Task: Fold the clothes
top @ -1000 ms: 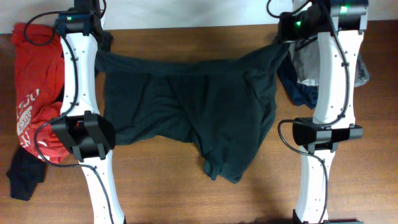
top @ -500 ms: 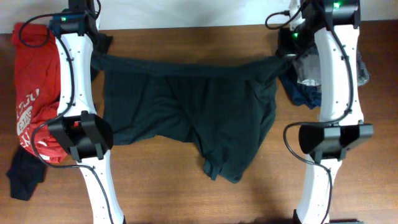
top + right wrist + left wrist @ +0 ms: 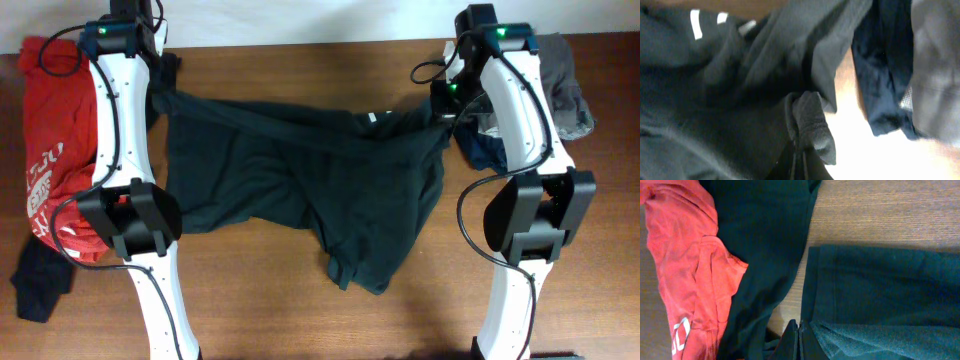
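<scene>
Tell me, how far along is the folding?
Nothing looks folded yet. The left gripper and right gripper pinch the dark T-shirt short of its far edge. The red shirt, grey garment and navy garment lie crumpled aside, waiting.

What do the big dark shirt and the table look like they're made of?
The dark shirt looks like soft matte knit cloth, probably cotton: it wrinkles and drapes. The table looks like wood or wood-grain laminate: brown streaked grain.

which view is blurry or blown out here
Right wrist: soft all over, with the table blown out to white beside the dark shirt. Left wrist: sharp, wood grain clear. Overhead: sharp and evenly lit.
</scene>
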`<state>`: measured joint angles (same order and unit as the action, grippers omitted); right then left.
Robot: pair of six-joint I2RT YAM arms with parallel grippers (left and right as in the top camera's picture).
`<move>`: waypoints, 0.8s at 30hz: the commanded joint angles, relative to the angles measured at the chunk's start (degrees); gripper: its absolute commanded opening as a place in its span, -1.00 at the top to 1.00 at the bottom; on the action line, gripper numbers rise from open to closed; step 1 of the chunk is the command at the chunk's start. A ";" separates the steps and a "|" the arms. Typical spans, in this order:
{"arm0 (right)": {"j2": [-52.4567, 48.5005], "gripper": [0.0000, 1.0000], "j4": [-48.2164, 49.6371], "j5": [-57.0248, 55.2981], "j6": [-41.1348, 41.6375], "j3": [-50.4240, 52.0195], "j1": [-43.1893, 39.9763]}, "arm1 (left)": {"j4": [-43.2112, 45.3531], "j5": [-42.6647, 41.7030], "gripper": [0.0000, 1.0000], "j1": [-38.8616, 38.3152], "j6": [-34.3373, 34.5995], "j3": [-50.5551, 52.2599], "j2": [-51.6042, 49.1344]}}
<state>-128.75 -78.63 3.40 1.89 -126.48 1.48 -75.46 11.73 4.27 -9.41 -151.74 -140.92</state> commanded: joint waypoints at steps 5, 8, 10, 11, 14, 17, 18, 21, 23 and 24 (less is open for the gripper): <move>0.44 0.92 0.46 0.90 -0.85 4.24 -0.55 | -0.74 -3.02 0.98 0.39 -0.52 -0.76 -4.72; 0.44 0.92 -1.42 1.01 -0.85 4.46 -0.81 | -2.27 -2.97 0.99 0.39 -0.55 -0.76 -6.08; 0.44 0.92 -2.49 1.09 -0.87 4.46 -0.85 | -3.76 -2.99 0.98 0.39 -0.52 -0.76 -6.64; 0.44 0.92 -3.06 1.09 -0.87 4.46 -0.85 | -4.22 -2.99 0.99 0.39 -0.52 -0.76 -6.93; 0.39 0.92 -4.13 1.07 -1.07 5.16 -0.85 | -5.33 -2.99 0.99 0.39 -0.52 -0.76 -7.28; 0.39 0.92 -4.13 1.05 -1.09 7.34 -0.85 | -6.03 -2.97 0.99 0.39 -0.55 -0.76 -7.28; 0.39 0.92 -3.78 1.05 -1.09 8.59 -0.85 | -6.10 -2.95 0.99 0.39 -0.55 -0.76 -7.28; 0.39 0.92 -1.79 1.07 -1.07 11.82 -0.92 | -6.25 -2.95 0.98 0.39 -0.55 -0.76 -7.39; 0.39 0.92 -0.72 1.09 -1.05 12.85 -1.11 | -6.19 -2.95 0.99 0.39 -0.55 -0.76 -7.39; 0.39 0.92 -0.09 1.09 -1.05 13.03 -1.20 | -6.14 -2.95 0.98 0.39 -0.55 -0.76 -7.39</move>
<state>-128.75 -79.64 4.14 1.23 -114.26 0.82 -81.49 9.37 4.27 -9.41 -151.74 -147.76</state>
